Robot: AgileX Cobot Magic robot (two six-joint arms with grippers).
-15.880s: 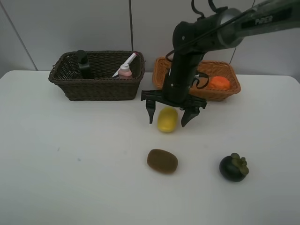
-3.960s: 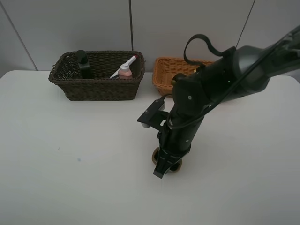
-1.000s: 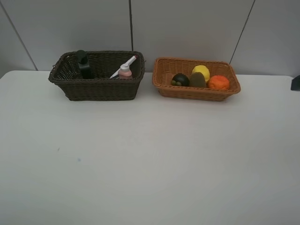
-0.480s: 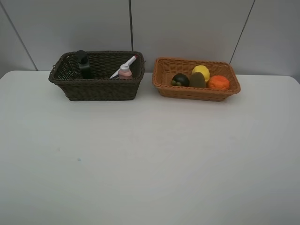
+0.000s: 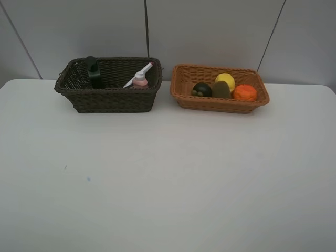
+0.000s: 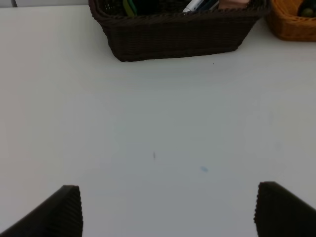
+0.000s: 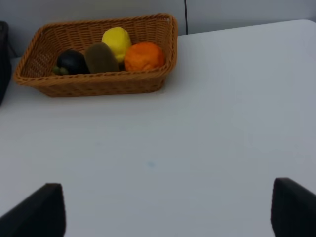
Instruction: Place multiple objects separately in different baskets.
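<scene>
The dark brown basket (image 5: 110, 100) stands at the back left and holds the dark green pump bottle (image 5: 93, 72), the white-pink marker (image 5: 142, 71) and the pink white-capped bottle (image 5: 139, 81). The eraser block is hidden. The light orange-tan basket (image 5: 220, 103) at the back right holds the mangosteen (image 5: 202, 89), kiwi (image 5: 221, 90), lemon (image 5: 226, 80) and orange (image 5: 244, 92). Neither arm shows in the high view. My left gripper (image 6: 168, 210) is open and empty, well short of the dark basket (image 6: 177, 34). My right gripper (image 7: 168, 210) is open and empty, short of the tan basket (image 7: 98, 81).
The white table (image 5: 168, 173) reaches from the baskets to the front edge. A grey panelled wall (image 5: 210, 31) rises right behind the baskets.
A little earlier a dark bit of the right arm showed at the right edge of the high view. It has gone out of view. The baskets and their contents have not moved.
</scene>
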